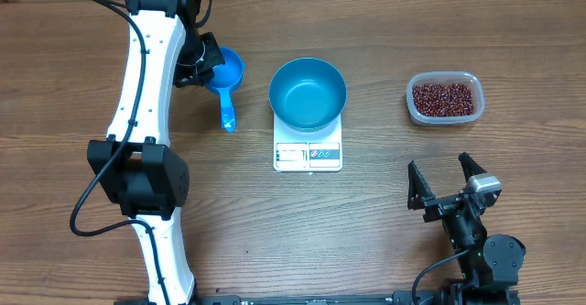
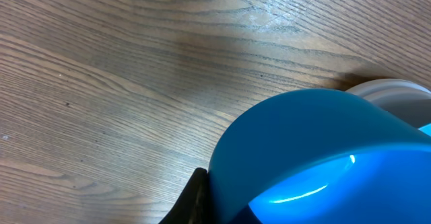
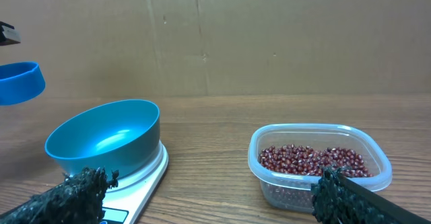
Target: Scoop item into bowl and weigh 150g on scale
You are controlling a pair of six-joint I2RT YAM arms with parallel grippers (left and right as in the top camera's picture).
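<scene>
Left hand clenched on the blue scoop, left of the bowl on the scale.

1. Overhead view: the light is bright, even and diffuse. The grain of the table is sharp, and shadows are faint with soft edges.
2. Left wrist view: the scoop fills the 5 o'clock sector and is soft from closeness. A narrow white glare streak runs along its wall. A broad dim shadow lies on the wood near 12 o'clock.
3. Right wrist view: the fingers of the right gripper, at 7 and 5 o'clock, are dark and out of focus. The bowl carries a pale sheen inside.
</scene>
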